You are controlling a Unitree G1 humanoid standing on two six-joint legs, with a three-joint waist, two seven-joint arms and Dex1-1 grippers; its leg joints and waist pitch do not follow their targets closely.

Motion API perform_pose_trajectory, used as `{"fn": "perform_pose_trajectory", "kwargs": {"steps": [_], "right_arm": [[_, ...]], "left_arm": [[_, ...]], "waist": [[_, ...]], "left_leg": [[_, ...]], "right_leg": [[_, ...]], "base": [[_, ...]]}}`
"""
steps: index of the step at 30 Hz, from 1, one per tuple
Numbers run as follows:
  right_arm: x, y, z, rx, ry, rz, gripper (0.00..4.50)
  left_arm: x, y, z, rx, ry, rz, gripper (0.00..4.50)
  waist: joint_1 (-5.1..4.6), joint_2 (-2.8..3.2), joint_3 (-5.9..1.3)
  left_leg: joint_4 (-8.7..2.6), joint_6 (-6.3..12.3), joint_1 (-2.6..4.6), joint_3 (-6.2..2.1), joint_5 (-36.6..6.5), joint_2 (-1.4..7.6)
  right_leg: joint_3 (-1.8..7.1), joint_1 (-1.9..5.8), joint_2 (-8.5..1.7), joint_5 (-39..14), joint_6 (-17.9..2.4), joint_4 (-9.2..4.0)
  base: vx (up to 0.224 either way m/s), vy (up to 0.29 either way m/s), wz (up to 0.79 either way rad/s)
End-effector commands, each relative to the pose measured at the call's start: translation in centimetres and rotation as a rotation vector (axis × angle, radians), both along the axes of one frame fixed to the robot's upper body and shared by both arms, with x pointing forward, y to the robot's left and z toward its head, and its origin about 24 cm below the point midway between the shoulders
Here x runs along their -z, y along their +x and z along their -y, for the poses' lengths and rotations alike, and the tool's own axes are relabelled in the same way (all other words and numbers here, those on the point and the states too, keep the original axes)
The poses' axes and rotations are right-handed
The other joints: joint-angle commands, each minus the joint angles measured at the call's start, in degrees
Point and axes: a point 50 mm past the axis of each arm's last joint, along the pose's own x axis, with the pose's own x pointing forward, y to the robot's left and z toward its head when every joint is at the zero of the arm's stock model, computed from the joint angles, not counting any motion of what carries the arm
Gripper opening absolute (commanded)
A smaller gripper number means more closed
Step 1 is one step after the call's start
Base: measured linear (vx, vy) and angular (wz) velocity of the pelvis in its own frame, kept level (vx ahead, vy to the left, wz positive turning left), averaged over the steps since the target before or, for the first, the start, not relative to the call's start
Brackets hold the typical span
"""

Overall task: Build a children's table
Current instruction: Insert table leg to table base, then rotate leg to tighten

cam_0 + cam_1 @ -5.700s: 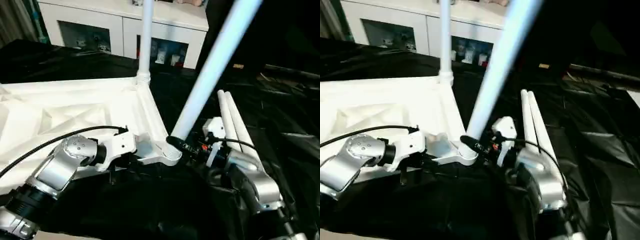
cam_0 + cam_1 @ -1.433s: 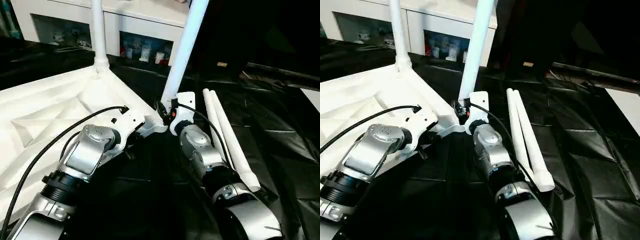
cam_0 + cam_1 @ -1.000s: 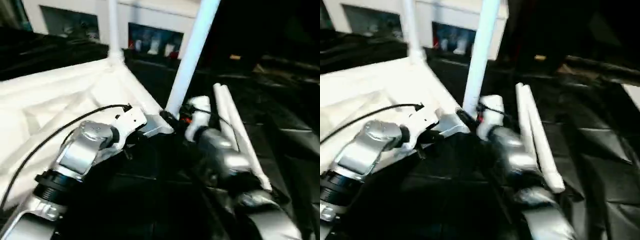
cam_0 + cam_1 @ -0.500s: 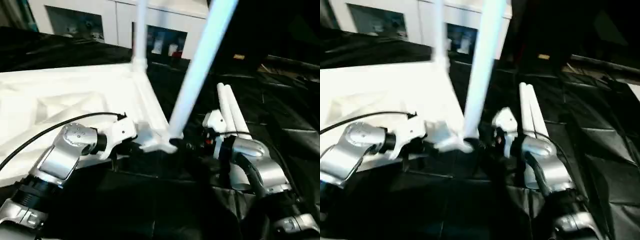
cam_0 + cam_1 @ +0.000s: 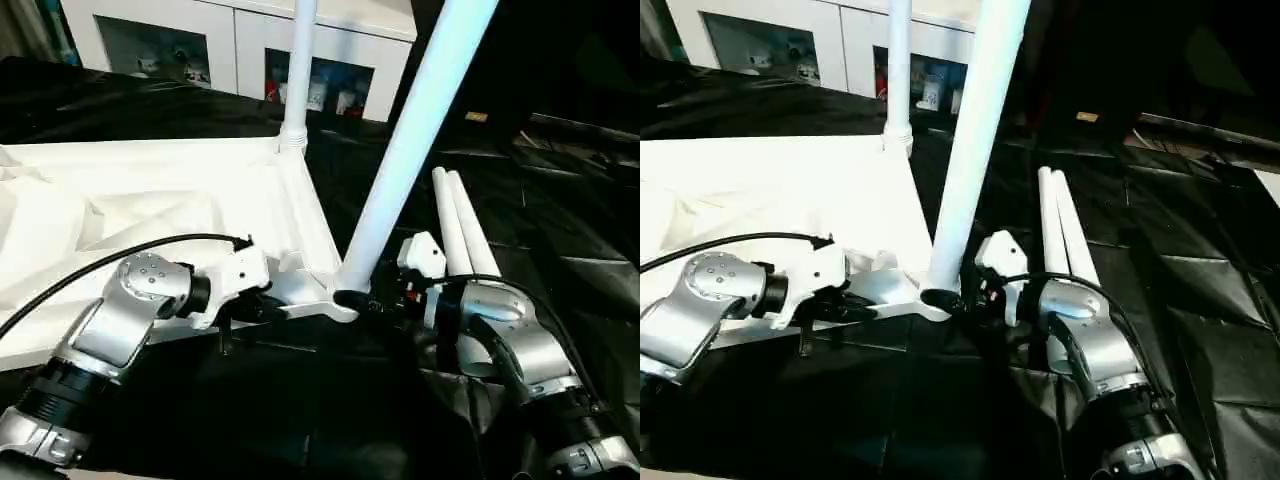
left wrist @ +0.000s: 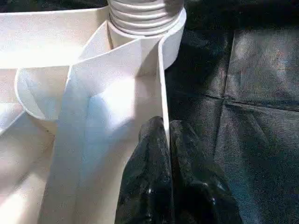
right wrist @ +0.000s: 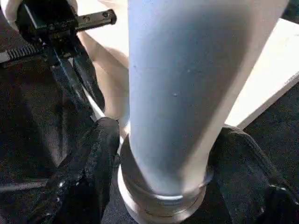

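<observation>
- Upturned white plastic tabletop with ribbed underside [image 5: 150, 200] lies on the black-draped work table [image 5: 560, 230], on your left.
- Left gripper [image 6: 167, 135] is pinched shut on the top's thin side wall; hold it firm as your brace.
- Long white tubular leg [image 5: 410, 150] leans in the near corner socket [image 5: 335, 297]; right gripper [image 7: 163, 154] clasps its base. Straighten before pressing down.
- Two spare white legs [image 5: 460, 225] lie on the right.
</observation>
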Motion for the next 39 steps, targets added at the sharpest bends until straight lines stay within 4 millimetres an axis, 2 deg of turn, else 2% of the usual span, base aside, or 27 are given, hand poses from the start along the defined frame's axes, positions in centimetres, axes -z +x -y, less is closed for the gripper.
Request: {"fn": "perform_pose_trajectory", "kwargs": {"steps": [1, 8, 12, 17, 20, 22, 23, 24, 26, 27, 29, 33, 39], "right_arm": [[1.9, -1.5, -1.0, -0.11, -0.059, -0.076, 3.03], [1.8, -1.7, -0.5, -0.137, -0.062, -0.08, 3.03], [2.1, -1.8, -0.5, -0.15, -0.083, -0.077, 3.03], [2.2, -2.0, -0.4, -0.176, -0.092, -0.078, 3.03], [2.5, -1.4, -0.2, -0.122, -0.127, -0.048, 3.03], [2.6, -1.2, -0.2, -0.099, -0.113, -0.055, 3.35], [2.6, -1.1, -0.2, -0.089, -0.097, -0.064, 3.35], [2.5, -1.0, -0.4, -0.084, -0.08, -0.067, 3.54], [2.5, -1.0, -0.4, -0.084, -0.077, -0.066, 3.54], [2.4, -1.0, -0.6, -0.076, -0.073, -0.052, 3.76], [2.3, -0.9, -0.6, -0.068, -0.061, -0.046, 3.76], [2.1, -0.6, -0.7, -0.056, -0.046, -0.04, 3.76], [2.1, -0.5, -0.6, -0.047, -0.022, -0.053, 3.76]], "left_arm": [[-0.5, -0.3, 1.7, 0.075, -0.107, 0.027, 0.0], [-0.4, -0.3, 1.7, 0.074, -0.111, 0.026, 0.0], [-0.4, -0.3, 1.7, 0.08, -0.115, 0.025, 0.0], [-0.4, -0.3, 1.6, 0.082, -0.115, 0.022, 0.0], [-0.3, -0.3, 1.6, 0.083, -0.112, 0.02, 0.0], [-0.3, -0.3, 1.6, 0.084, -0.113, 0.02, 0.0], [-0.3, -0.3, 1.6, 0.085, -0.113, 0.02, 0.0], [-0.3, -0.3, 1.6, 0.085, -0.113, 0.02, 0.0], [-0.3, -0.3, 1.6, 0.085, -0.113, 0.02, 0.0], [-0.4, -0.2, 1.6, 0.085, -0.113, 0.02, 0.0], [-0.4, -0.2, 1.6, 0.087, -0.111, 0.019, 0.0], [-0.4, -0.2, 1.6, 0.089, -0.11, 0.015, 0.0], [-0.4, -0.3, 1.5, 0.092, -0.11, 0.011, 0.0]], "waist": [[0.15, 0.2, -3.82], [0.41, 0.23, -3.76], [0.54, 0.21, -3.73], [0.6, 0.24, -3.71], [0.58, 0.27, -3.73], [0.56, 0.25, -3.66], [0.62, 0.3, -3.72], [0.6, 0.33, -3.77], [0.63, 0.33, -3.85], [0.66, 0.41, -3.92], [0.62, 0.37, -3.95], [0.68, 0.47, -3.87], [0.69, 0.53, -4.01]], "left_leg": [[-2.74, 5.9, 0.27, -0.3, 2.14, 2.23], [-2.73, 5.64, 0.27, -0.32, 0.64, 2.31], [-2.73, 4.82, 0.2, -0.35, -0.62, 2.29], [-2.69, 4.51, 0.14, -0.39, -1.13, 2.29], [-2.64, 4.24, 0.18, -0.38, -1.45, 2.3], [-2.68, 3.85, 0.13, -0.4, -2.05, 2.25], [-2.68, 3.71, 0.17, -0.42, -2.34, 2.26], [-2.66, 3.75, 0.2, -0.42, -2.23, 2.28], [-2.6, 3.95, 0.18, -0.43, -1.26, 2.25], [-2.53, 4.22, 0.22, -0.4, -0.57, 2.24], [-2.48, 4.59, 0.14, -0.41, 0.0, 2.2], [-2.54, 4.23, 0.19, -0.42, -1.59, 2.29], [-2.45, 4.19, 0.19, -0.42, -1.1, 2.25]], "right_leg": [[2.89, 3.47, -4.53, 6.29, -13.94, -2.88], [2.94, 3.49, -4.63, 3.53, -13.55, -3.07], [2.94, 3.43, -4.69, 0.89, -12.96, -3.24], [2.97, 3.4, -4.69, -0.02, -12.77, -3.26], [2.94, 3.25, -4.69, -0.3, -12.78, -3.24], [2.96, 3.24, -4.71, -1.64, -12.68, -3.36], [2.99, 3.28, -4.75, -2.09, -12.56, -3.38], [2.99, 3.24, -4.73, -1.76, -12.68, -3.31], [2.96, 3.31, -4.59, 0.15, -12.92, -3.09], [2.96, 3.31, -4.61, 1.59, -13.23, -2.93], [2.92, 3.35, -4.53, 3.1, -13.51, -2.77], [2.95, 3.32, -4.68, 1.1, -13.56, -2.99], [2.96, 3.44, -4.66, 2.92, -13.98, -2.73]], "base": [[0.0, 0.0, 0.0], [0.0, 0.0, 0.0], [0.0, 0.0, 0.0], [0.0, 0.0, 0.0], [0.0, 0.0, 0.0], [0.0, 0.0, 0.0], [0.0, 0.0, 0.0], [0.0, 0.0, 0.0], [0.0, 0.0, 0.0], [0.0, 0.0, 0.0], [0.0, 0.0, 0.0], [0.0, 0.0, 0.0], [0.0, 0.0, 0.0]]}}
